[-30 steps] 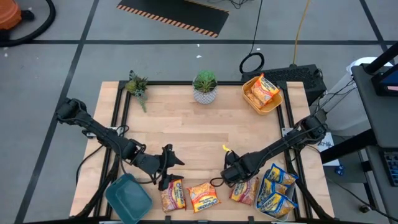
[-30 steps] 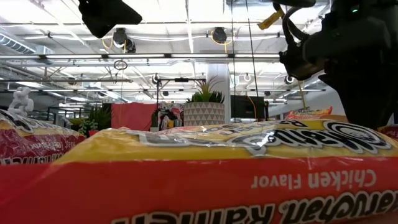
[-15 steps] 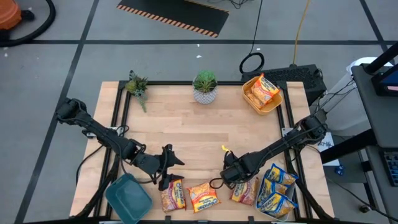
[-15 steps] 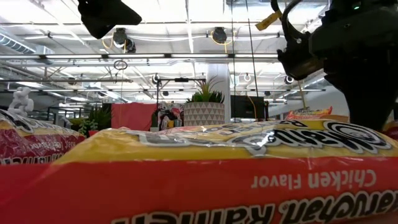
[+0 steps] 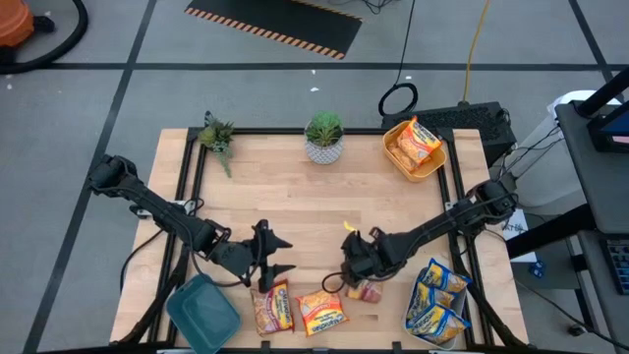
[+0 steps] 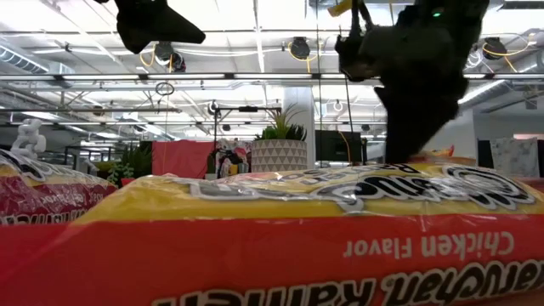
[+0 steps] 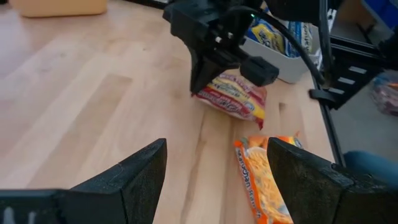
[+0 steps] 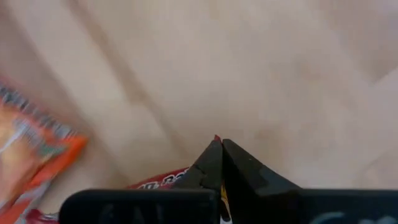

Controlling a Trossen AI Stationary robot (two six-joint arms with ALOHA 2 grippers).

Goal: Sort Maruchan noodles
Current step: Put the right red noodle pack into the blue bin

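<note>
Two slim dark arms were built of jointed black segments with thin black cables trailing along them. The left gripper (image 7: 214, 180) had two broad, matte black, wedge-shaped fingers. The right gripper (image 8: 221, 149) had narrow black fingers and possibly a yellow tag near its wrist.

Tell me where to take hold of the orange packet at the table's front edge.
Probably its far short end, from above. The orange packet lies flat on the table, so only a thin end gives the open left claw something to pinch. The right claw is shut on a red packet.
</note>
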